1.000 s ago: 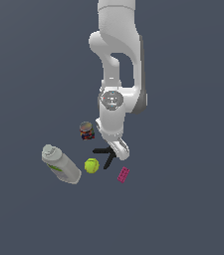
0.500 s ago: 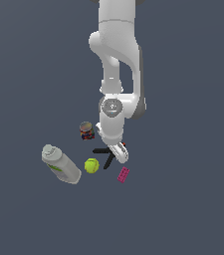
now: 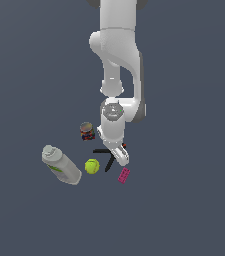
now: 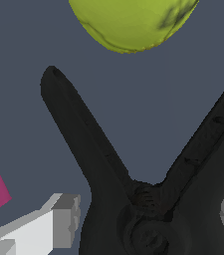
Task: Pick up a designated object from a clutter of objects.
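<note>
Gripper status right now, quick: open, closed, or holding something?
Gripper: holding something, one finger on each side of the black clamp at its pivot, closed on it.

Clamp's lower end cropped; ball (image 4: 133, 22) cropped.

The arm (image 3: 118, 55) was glossy white with rounded link housings, dark grey joint seams and a grey circular wrist cap. The fingers (image 4: 63, 219) were pale grey, blocky.
</note>
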You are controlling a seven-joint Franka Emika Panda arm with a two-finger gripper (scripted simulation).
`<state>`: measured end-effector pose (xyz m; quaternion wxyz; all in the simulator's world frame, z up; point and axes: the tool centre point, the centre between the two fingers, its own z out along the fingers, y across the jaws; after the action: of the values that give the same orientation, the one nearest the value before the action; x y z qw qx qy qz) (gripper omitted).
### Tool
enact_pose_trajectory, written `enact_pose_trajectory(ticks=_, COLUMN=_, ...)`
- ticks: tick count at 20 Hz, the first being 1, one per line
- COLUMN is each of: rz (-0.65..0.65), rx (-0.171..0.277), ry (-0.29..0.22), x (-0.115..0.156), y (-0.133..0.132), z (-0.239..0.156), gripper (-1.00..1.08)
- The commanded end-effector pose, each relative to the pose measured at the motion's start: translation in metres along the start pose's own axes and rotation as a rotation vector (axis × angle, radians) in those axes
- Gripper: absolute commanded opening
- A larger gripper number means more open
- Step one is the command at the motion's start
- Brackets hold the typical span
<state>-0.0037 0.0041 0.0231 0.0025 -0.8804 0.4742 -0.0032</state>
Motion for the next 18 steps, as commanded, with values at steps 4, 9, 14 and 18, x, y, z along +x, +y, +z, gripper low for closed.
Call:
enact_pose_trajectory(ticks=4, rz=0.002, rx=-0.008, ry=-0.003, x=0.000, y=0.003, z=0.004, gripper=-1.00)
enact_pose_trajectory(ticks=9, rz=0.000, rx=0.000, ry=0.000, x=0.000, y=0.000, z=0.000, gripper=-1.00)
enact_pose_trajectory(ticks=14, rz=0.000, rx=0.000, ry=0.000, x=-0.003, y=-0.001, z=-0.008, gripper=-1.00)
enact_pose_trajectory(ticks=18, rz=0.001, rx=0.000, ry=0.000, x=-0.009, y=-0.001, z=-0.022, gripper=-1.00)
